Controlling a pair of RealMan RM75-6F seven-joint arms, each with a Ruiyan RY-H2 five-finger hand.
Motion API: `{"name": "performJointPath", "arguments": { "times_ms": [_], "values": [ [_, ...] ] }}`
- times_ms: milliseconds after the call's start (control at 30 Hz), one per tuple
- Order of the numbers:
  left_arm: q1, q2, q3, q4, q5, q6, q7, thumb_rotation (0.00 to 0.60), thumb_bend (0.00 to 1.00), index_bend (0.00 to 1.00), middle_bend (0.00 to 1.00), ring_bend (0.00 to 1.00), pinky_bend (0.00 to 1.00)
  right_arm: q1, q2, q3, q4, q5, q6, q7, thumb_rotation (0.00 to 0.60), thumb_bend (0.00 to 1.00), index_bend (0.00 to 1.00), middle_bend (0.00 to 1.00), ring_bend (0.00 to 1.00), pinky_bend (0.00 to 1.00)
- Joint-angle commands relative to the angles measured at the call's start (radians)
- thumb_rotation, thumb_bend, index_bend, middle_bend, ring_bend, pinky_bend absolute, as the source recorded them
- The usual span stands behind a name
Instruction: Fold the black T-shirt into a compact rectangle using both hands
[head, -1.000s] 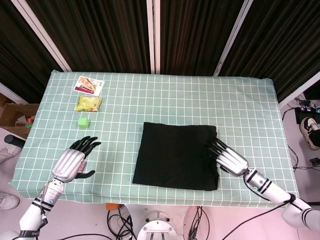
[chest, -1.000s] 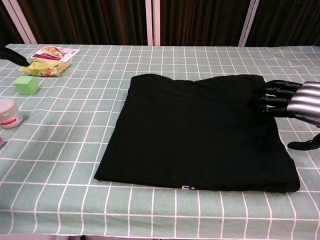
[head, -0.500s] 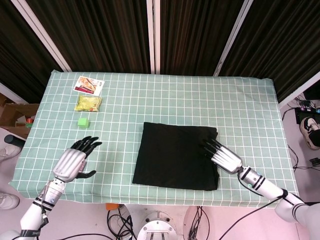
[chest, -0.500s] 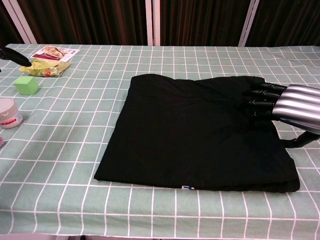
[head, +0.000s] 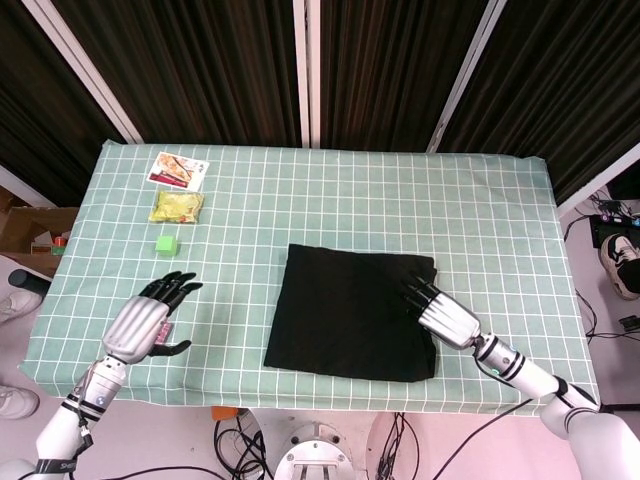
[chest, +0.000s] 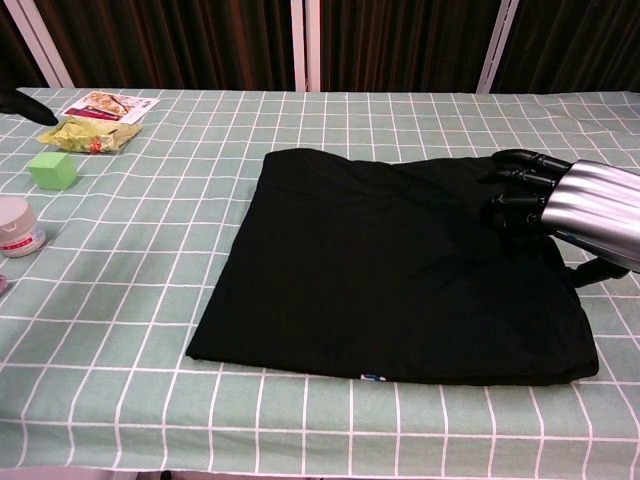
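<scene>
Head view: black T-shirt (head: 352, 312) folded square, flat mid-table. Right hand (head: 444, 315) resting on its right edge, fingers closing, gripping it. Left hand (head: 145, 322) apart, open, empty. Likely mid-fold, gripping the shirt; next probably dragging it to the right.

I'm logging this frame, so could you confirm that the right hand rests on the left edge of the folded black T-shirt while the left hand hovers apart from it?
Not quite: the right hand rests on the right edge of the black T-shirt, not the left, as the head view shows. The left hand is indeed apart from it, over the table.
</scene>
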Motion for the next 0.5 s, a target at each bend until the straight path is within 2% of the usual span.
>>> {"name": "performJointPath", "arguments": {
  "times_ms": [33,200,500],
  "values": [
    [0.0,0.003,0.0,-0.002,0.001,0.001,-0.002,0.6,0.15,0.16,0.09,0.06,0.18,-0.018,-0.033,0.0,0.066,0.011,0.044,0.031,0.6,0.53,0.73,0.37,0.12,0.0],
    [0.0,0.011,-0.002,-0.013,0.001,0.002,0.008,0.6,0.15,0.16,0.09,0.06,0.18,-0.035,-0.002,-0.006,0.117,0.019,0.108,0.047,0.6,0.57,0.75,0.38,0.12,0.0],
    [-0.002,0.025,-0.005,-0.035,-0.002,0.001,0.022,0.6,0.15,0.16,0.09,0.06,0.18,-0.031,0.155,0.007,0.112,0.032,0.294,0.019,0.6,0.56,0.75,0.38,0.12,0.0]
  ]
}}
